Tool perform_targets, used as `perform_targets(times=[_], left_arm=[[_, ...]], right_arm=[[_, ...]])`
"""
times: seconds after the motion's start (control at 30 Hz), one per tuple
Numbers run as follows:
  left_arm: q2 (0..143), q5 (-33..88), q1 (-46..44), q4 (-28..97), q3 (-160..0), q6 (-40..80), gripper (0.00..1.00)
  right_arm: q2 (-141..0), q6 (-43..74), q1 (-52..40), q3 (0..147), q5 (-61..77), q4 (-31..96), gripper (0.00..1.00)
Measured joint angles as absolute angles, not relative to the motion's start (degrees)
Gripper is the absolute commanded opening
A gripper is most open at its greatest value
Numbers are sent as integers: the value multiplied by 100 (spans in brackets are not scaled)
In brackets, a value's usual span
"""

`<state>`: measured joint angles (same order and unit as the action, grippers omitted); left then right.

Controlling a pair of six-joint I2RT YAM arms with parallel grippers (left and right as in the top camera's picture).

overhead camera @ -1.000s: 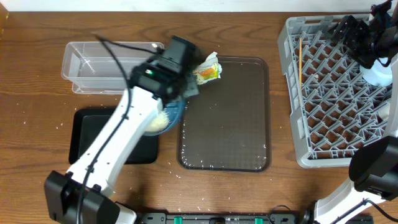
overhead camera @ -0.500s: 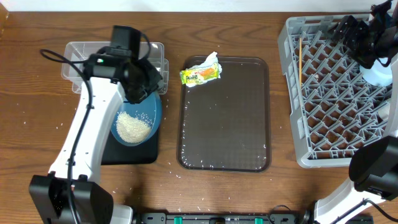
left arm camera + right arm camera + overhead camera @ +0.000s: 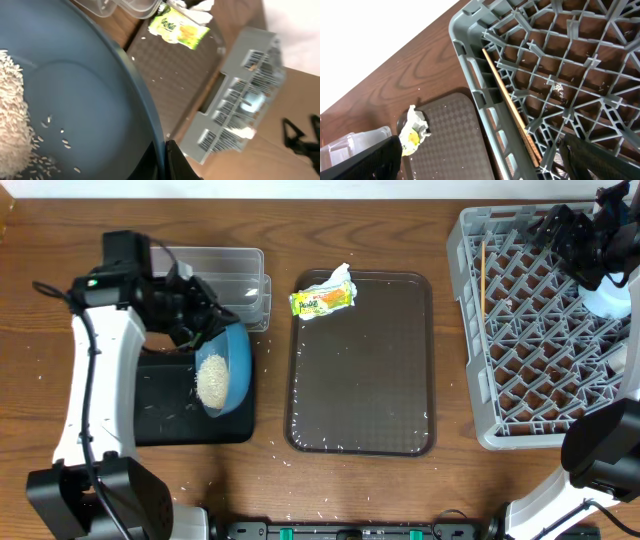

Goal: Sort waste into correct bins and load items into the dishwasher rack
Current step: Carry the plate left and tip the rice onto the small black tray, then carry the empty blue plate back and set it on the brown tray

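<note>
My left gripper (image 3: 203,328) (image 3: 162,161) is shut on the rim of the blue dish (image 3: 232,370) (image 3: 75,95). It holds the dish steeply tilted over the black tray (image 3: 160,425). A pile of white rice (image 3: 211,380) (image 3: 12,125) lies against the dish's low side, and loose grains dot the inside of the dish. The yellow-green wrapper (image 3: 322,300) (image 3: 180,30) and the white tissue (image 3: 338,276) lie at the brown tray's far left corner. My right gripper (image 3: 583,238) (image 3: 485,167) hangs open over the grey rack (image 3: 545,330) (image 3: 555,75). The chopsticks (image 3: 482,280) (image 3: 512,115) lie in the rack.
The clear tub (image 3: 215,270) stands just behind the black tray. A large brown serving tray (image 3: 365,370) fills the middle. A small white object (image 3: 606,300) sits in the rack below my right arm. Stray rice grains lie on the wood near the front edge.
My left arm has swung left with the dish, from the brown tray to over the black tray, and tipped it. The rice has slid to the low side. The right arm is still.
</note>
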<state>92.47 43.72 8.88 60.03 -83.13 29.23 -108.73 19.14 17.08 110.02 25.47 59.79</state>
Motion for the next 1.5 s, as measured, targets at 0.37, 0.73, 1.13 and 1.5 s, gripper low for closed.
perform_targets(times=[0.37,0.73,1.13,1.5], left_arm=[[9247,5979,2053,6018,-7662,2202,6],[9247,7218,2985,6110,-7533,1879,6],[9247,7688,4084,7172,-7529,1721,6],[9244,7717,4224,7111,-7522,1555,6]], right_arm=[[-10873,1914,1708,11002,2547,5977,99],[-10873,1914,1708,11002,2547,5977,99],[-10873,1914,1708,11004,2547,5977,99],[-10873,1914,1708,11002,2547,5977,99]])
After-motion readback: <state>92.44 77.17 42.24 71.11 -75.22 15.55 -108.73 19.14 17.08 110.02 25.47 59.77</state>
